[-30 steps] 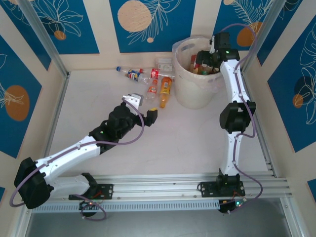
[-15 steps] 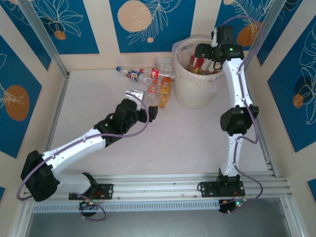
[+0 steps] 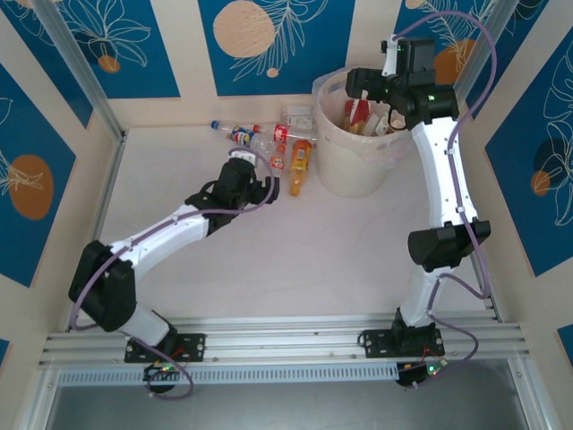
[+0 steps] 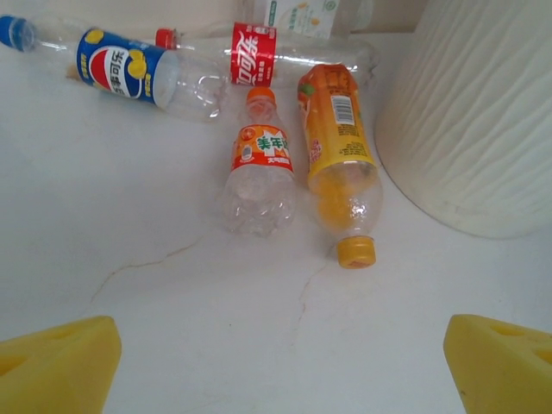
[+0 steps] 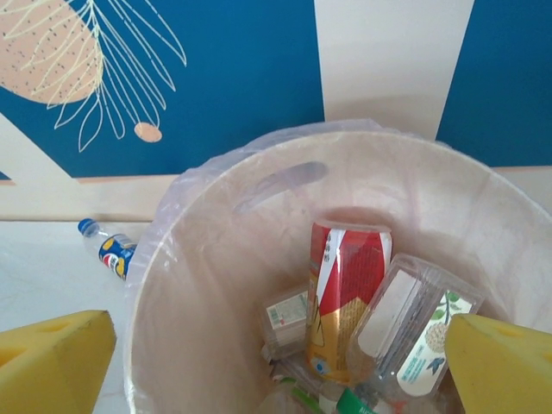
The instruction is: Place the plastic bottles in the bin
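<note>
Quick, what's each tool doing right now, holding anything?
Left tool: open, holding nothing.
Right tool: open, holding nothing.
</note>
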